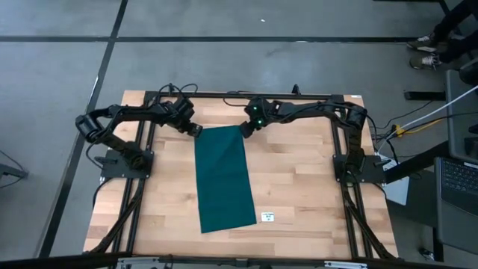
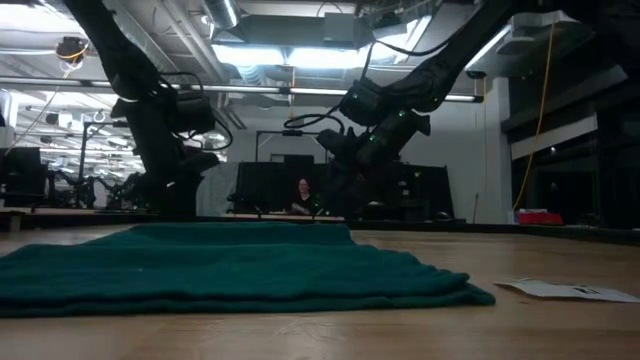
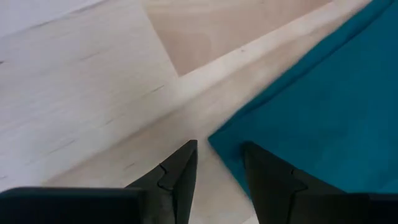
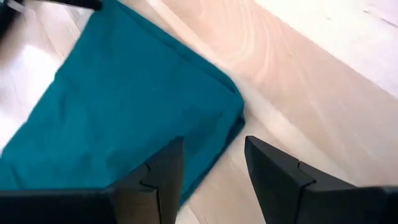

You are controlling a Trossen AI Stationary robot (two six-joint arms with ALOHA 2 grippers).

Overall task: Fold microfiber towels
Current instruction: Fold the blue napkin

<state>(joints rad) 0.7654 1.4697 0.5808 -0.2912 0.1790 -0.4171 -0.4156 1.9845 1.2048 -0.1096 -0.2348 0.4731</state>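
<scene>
The dark teal towel (image 1: 222,179) lies flat on the wooden table as a long, narrow rectangle running from far to near; it looks doubled over, and the low view (image 2: 230,265) shows it thick. No white tag shows. My left gripper (image 1: 196,130) is open at the towel's far left corner (image 3: 214,138), one finger over the cloth and one over bare wood. My right gripper (image 1: 245,131) is open at the far right corner (image 4: 236,102), its fingers on either side of the towel's right edge. I cannot see either gripper touching the cloth.
A small white card (image 1: 267,217) lies on the table just right of the towel's near right corner, and also shows in the low view (image 2: 560,289). Bare wood lies on both sides of the towel. A person sits far off in the room behind the table (image 2: 303,195).
</scene>
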